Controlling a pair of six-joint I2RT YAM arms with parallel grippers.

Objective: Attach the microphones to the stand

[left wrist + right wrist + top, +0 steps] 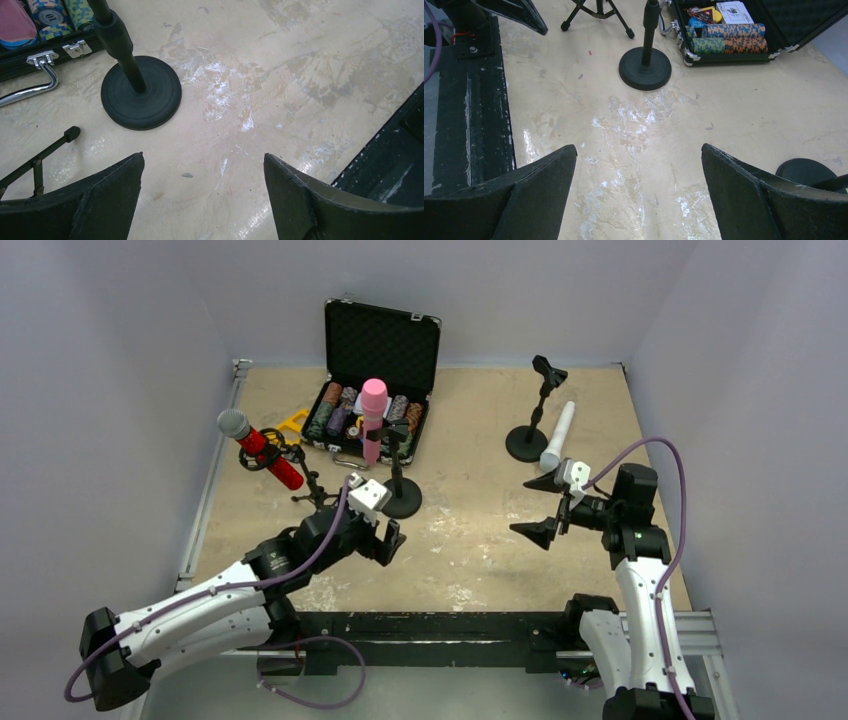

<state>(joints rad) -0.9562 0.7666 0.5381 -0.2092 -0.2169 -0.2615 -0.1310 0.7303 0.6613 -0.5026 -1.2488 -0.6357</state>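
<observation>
Three microphones share the table. The red microphone [258,448] sits clipped on a tripod stand [312,490] at left. The pink microphone [373,410] stands upright on a round-base stand [402,502] before an open chip case [380,340]. The white microphone [558,435] lies beside the far stand [527,443], its head apparently just behind the right gripper [535,505]; whether it touches the base is unclear. The left gripper [202,160] and the right both gape wide, empty, above bare tabletop [280,75].
</observation>
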